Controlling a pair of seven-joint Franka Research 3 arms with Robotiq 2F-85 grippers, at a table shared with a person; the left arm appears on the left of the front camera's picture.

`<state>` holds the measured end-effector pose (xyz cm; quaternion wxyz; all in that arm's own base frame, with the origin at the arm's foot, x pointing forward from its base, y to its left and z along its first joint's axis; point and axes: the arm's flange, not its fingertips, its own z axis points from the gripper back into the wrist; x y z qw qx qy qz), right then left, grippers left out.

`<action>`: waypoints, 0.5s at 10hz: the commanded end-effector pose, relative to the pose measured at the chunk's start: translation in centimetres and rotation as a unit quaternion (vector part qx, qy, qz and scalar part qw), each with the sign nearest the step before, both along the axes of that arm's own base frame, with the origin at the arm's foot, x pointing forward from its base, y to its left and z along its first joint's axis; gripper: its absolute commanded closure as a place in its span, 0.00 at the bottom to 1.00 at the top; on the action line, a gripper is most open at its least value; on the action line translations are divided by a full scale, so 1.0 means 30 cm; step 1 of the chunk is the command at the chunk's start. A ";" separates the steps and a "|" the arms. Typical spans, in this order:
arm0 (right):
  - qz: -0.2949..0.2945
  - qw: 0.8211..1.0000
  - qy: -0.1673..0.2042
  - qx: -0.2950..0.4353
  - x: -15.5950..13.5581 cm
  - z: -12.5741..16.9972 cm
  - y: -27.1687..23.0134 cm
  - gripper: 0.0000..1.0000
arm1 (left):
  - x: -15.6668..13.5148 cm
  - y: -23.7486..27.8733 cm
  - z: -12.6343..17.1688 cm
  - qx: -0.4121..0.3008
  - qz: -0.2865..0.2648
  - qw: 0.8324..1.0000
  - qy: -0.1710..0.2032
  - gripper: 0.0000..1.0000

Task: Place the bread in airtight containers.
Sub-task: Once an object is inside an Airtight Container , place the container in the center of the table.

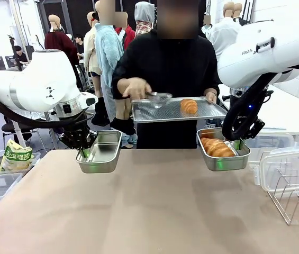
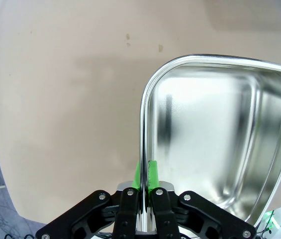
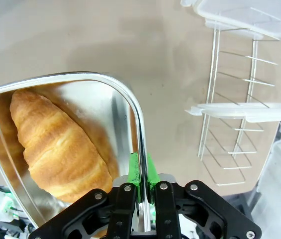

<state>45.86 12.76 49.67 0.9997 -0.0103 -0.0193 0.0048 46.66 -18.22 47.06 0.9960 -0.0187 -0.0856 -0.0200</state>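
Two steel tins ride above the table at mid-frame, each pinched by one wall so its open top faces up to receive bread. At centre left your left fingers (image 2: 153, 174) are clamped hard on the rim of the empty tin (image 1: 97, 166), green pads on either side of the thin wall; the left wrist view shows its bare, shining floor. At centre right your right fingers (image 3: 132, 169) are shut just as tightly on the rim of the second tin (image 1: 226, 164), where one croissant (image 3: 55, 144) lies lengthwise.

Across the table the person holds a flat tray (image 1: 160, 113) level in one hand while the other hand (image 1: 134, 88) works the tongs (image 1: 159, 97) – the second croissant (image 1: 189, 106) sits on the tray's right side, near the loaded tin and well apart from the empty one it appears meant for. Clear lids (image 1: 289, 169) lean in the wire rack (image 1: 297, 197) at lower right, likely parked for the sealing to come.
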 end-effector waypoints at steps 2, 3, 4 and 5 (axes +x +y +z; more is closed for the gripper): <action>0.000 1.000 0.002 0.000 -0.003 0.005 0.001 1.00 | 0.000 0.000 0.010 -0.001 0.000 1.000 -0.004 1.00; 0.000 1.000 0.002 0.000 -0.003 0.005 0.001 1.00 | 0.000 0.000 0.010 -0.001 0.000 1.000 -0.004 1.00; 0.000 1.000 0.002 0.000 -0.003 0.005 0.001 1.00 | 0.000 0.000 0.010 -0.001 0.000 1.000 -0.004 1.00; 0.000 1.000 0.002 0.000 -0.003 0.005 0.001 1.00 | 0.000 0.000 0.010 -0.001 0.000 1.000 -0.004 1.00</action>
